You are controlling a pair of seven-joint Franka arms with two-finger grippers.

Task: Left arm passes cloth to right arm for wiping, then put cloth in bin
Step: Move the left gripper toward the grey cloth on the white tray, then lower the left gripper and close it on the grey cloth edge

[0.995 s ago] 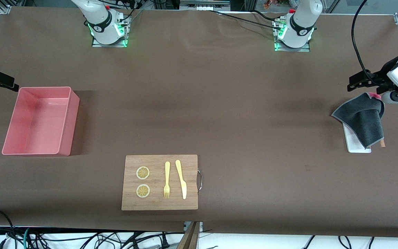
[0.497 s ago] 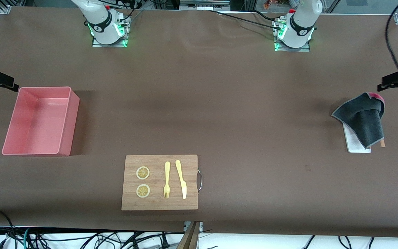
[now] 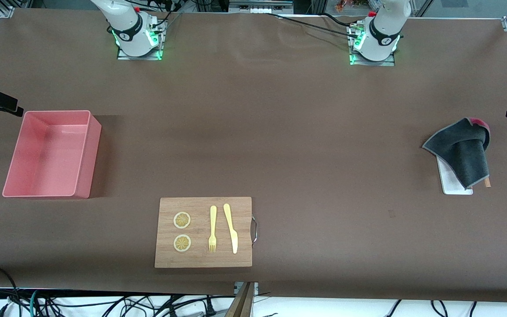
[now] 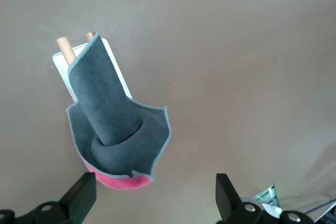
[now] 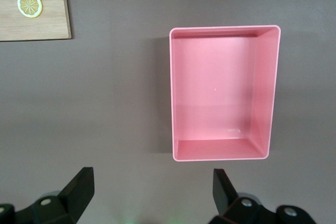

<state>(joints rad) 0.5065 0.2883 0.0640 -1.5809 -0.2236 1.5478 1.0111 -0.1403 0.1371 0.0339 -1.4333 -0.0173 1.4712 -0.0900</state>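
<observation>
Front view: the cloth lies draped over a white tray at the left arm's end of the counter; the bin stands at the right arm's end.

Left wrist view: wooden sticks protrude under the cloth; left gripper fingers wide apart, empty.

Right wrist view: right gripper over the counter beside the bin, fingers spread, empty.

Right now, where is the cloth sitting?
In the front view the cloth lies draped over the white tray at the left arm's end of the table, free of both grippers; the bin stands at the right arm's end.
</observation>
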